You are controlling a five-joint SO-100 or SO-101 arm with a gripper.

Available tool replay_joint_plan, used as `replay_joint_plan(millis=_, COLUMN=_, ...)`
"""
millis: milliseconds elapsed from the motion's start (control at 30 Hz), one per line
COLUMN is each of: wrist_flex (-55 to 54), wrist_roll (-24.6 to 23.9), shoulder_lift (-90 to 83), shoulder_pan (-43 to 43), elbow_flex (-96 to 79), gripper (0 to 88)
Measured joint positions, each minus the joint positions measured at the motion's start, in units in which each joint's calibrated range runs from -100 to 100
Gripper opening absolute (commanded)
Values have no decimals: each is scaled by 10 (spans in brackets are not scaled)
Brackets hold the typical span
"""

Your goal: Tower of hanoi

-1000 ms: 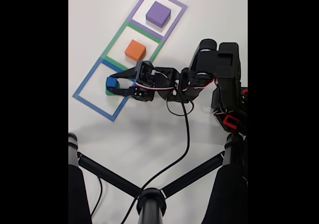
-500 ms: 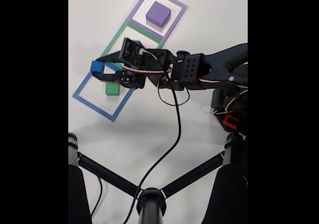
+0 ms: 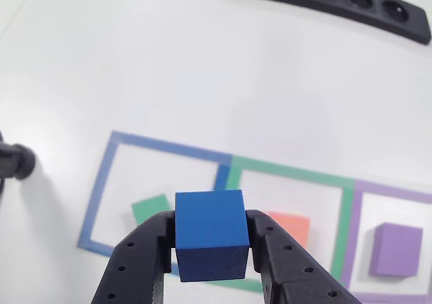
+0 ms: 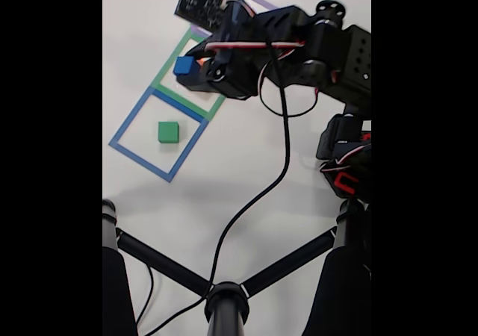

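Observation:
My gripper (image 3: 210, 235) is shut on the small blue cube (image 3: 209, 230), which hangs above the table between the two black fingers (image 3: 145, 257). In the fixed view the gripper (image 4: 187, 68) holds the blue cube (image 4: 183, 66) over the green tape outline. The green block (image 3: 151, 208) lies alone inside the blue tape outline (image 4: 168, 132). A salmon-orange block (image 3: 291, 227) sits in the green outline, partly behind my right finger. The purple block (image 3: 397, 250) rests in the purple outline at the right.
A black bar with round holes (image 3: 331, 3) lies at the far edge. Black stand legs (image 4: 224, 299) and a black cable (image 4: 278, 175) cross the near table. The arm's base (image 4: 345, 164) stands at the right. A black post (image 3: 15, 162) is at the left.
The gripper lifted the blue cube off the green block in the blue outline. It then carried the cube up and across toward the green outline, leaving the green block uncovered.

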State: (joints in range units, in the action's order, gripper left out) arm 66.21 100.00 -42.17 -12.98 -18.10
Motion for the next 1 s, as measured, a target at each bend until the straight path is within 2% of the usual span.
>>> replay_joint_plan(millis=267, wrist_flex=115, wrist_roll=0, shoulder_lift=-47, shoulder_pan=70, elbow_flex=83, gripper=11)
replay_joint_plan(millis=1000, wrist_flex=160, wrist_roll=0, shoulder_lift=-85, shoulder_pan=281, elbow_flex=77, gripper=6)
